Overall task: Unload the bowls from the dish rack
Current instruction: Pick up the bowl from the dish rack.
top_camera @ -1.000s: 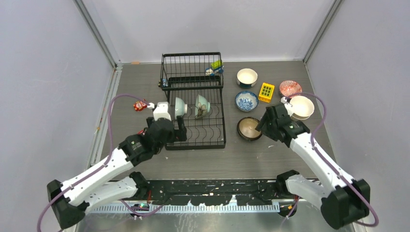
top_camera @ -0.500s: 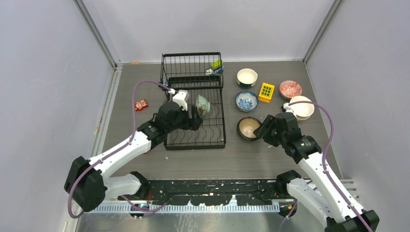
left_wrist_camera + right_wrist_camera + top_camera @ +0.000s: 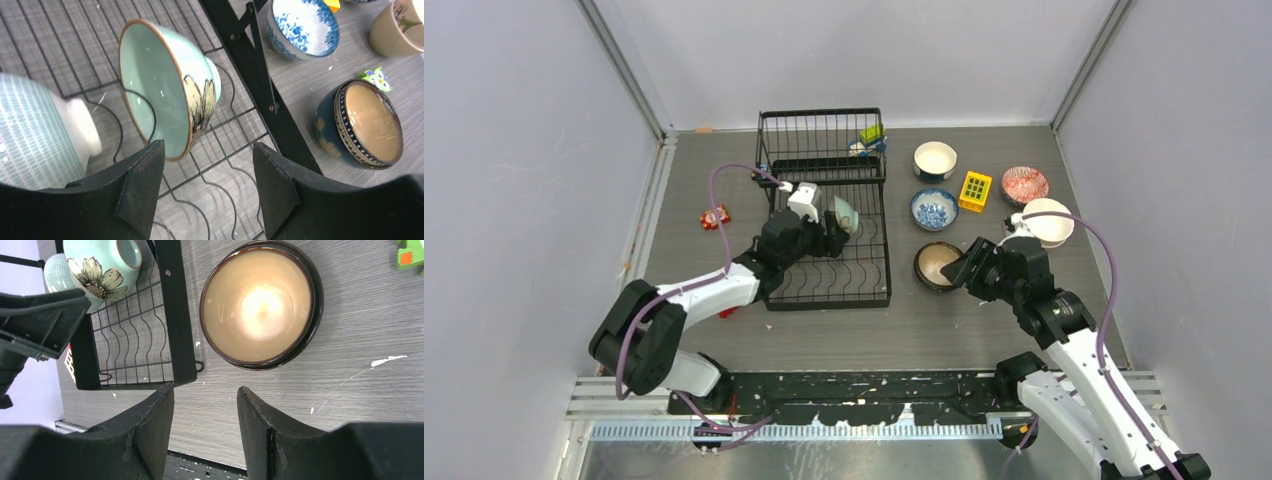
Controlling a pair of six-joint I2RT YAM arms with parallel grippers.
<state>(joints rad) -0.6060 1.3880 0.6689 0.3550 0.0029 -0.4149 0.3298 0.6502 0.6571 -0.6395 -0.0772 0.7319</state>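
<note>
The black wire dish rack (image 3: 876,262) holds two bowls on edge. A teal bowl with a flower (image 3: 165,85) leans just ahead of my left gripper (image 3: 206,150), which is open over bare wire. A pale striped bowl (image 3: 35,130) stands to its left. From above, the left gripper (image 3: 829,240) sits inside the rack beside the teal bowl (image 3: 845,214). My right gripper (image 3: 205,390) is open over the table, short of the brown bowl (image 3: 260,302). White (image 3: 935,159), blue-and-white (image 3: 934,209), red-patterned (image 3: 1024,184) and cream (image 3: 1047,221) bowls rest on the table.
A yellow block (image 3: 975,190) lies among the bowls at the right. Small toys (image 3: 871,137) sit in the rack's raised back section. A red item (image 3: 715,216) lies left of the rack. A green owl toy (image 3: 374,77) sits near the brown bowl. Walls enclose three sides.
My left arm has reached farther right into the rack, from the striped bowl toward the teal one, and its jaws have narrowed. The right gripper has risen and moved a little toward the brown bowl.
</note>
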